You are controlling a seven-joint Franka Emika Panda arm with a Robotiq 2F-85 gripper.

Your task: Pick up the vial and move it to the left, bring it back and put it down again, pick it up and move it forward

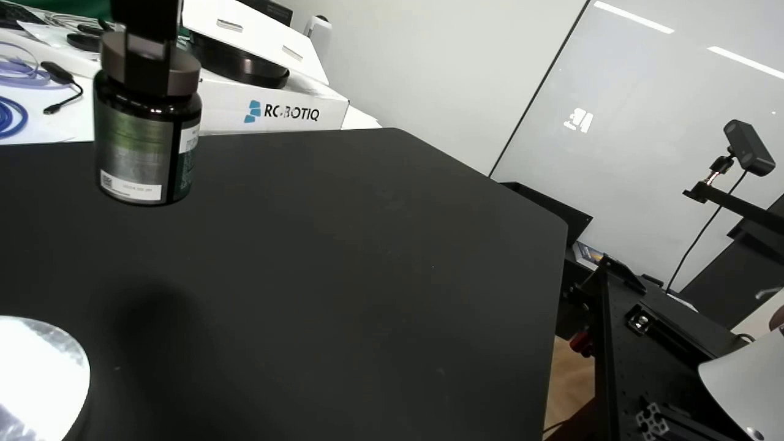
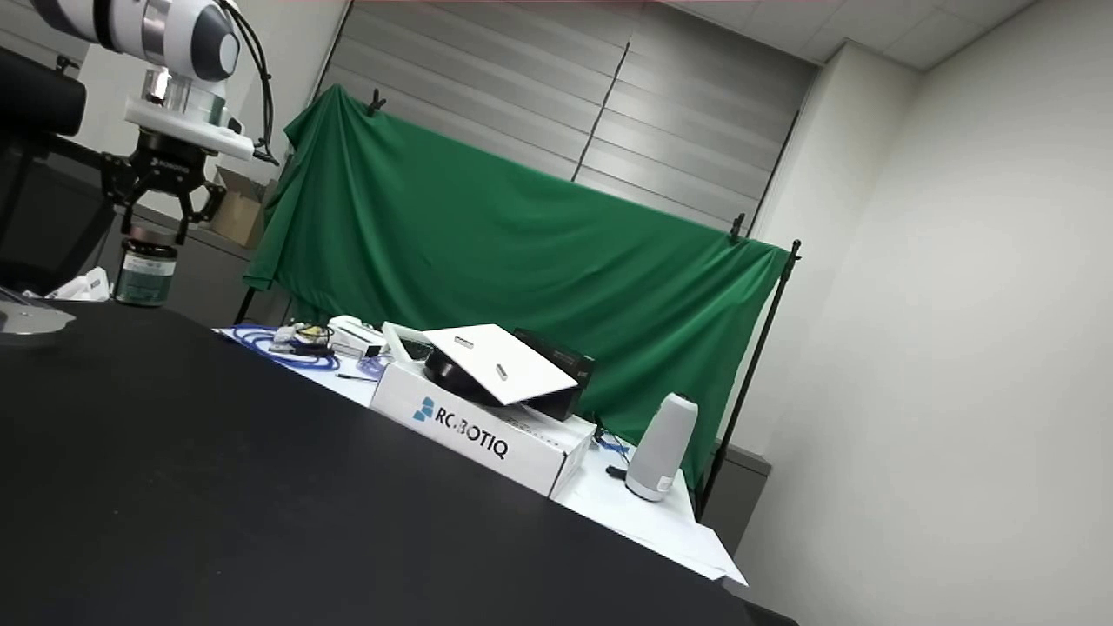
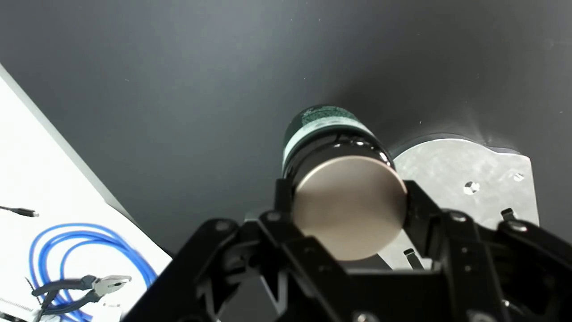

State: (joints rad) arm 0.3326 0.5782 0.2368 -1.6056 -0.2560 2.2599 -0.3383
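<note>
Black jointed claw (image 3: 348, 194) clamped on brown-capped, green-labelled cylindrical vial (image 1: 144, 141), aloft. We judge a carry, leg unclear; next, level travel, toward flat silver plate (image 3: 464, 170), wrist-view three o'clock.

Wrist view downward, both exterior views across black tabletop (image 1: 343, 245)

A silvery metal plate (image 3: 447, 172) lies on the black table (image 1: 367, 275).
</note>
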